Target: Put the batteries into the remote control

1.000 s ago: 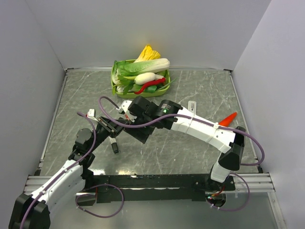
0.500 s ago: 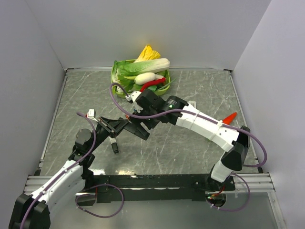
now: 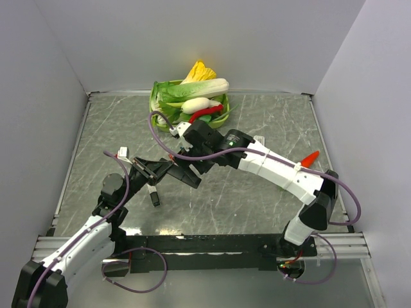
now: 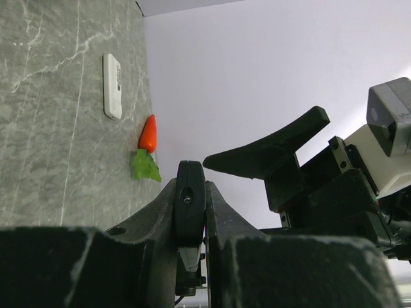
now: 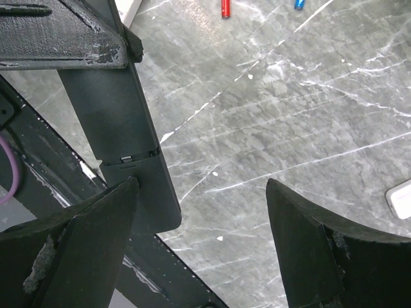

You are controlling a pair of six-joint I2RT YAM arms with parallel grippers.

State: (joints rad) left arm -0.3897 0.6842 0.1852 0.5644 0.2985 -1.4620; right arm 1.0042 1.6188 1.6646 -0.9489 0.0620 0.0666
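- The left arm (image 3: 90, 234) rises from the near-left corner with its elbow bent. Its wrist is rolled so that the left fingers (image 4: 221, 215) lie sideways above the tabletop (image 3: 257, 205).
- The left fingers are clamped on one end of the black remote (image 5: 125, 128). The rest of the remote slopes down and away from them, clear of the tabletop.
- A seam crosses the black remote near its free end.
- The right arm (image 3: 276, 170) stretches from its near-right base in a long, low arc across the tabletop. Its wrist ends just to the right of the black remote and tips downward.
- The right fingers (image 5: 83, 237) stand wide apart and hold nothing. One of them is just beside the black remote's free end; contact cannot be told.
- The red battery (image 5: 225, 8) and the blue battery (image 5: 300, 4) lie flat on the tabletop. They are apart from each other and well apart from the black remote, showing at the top edge of the right wrist view.
- A white remote (image 4: 112, 86) lies flat on the tabletop, well apart from the black remote.
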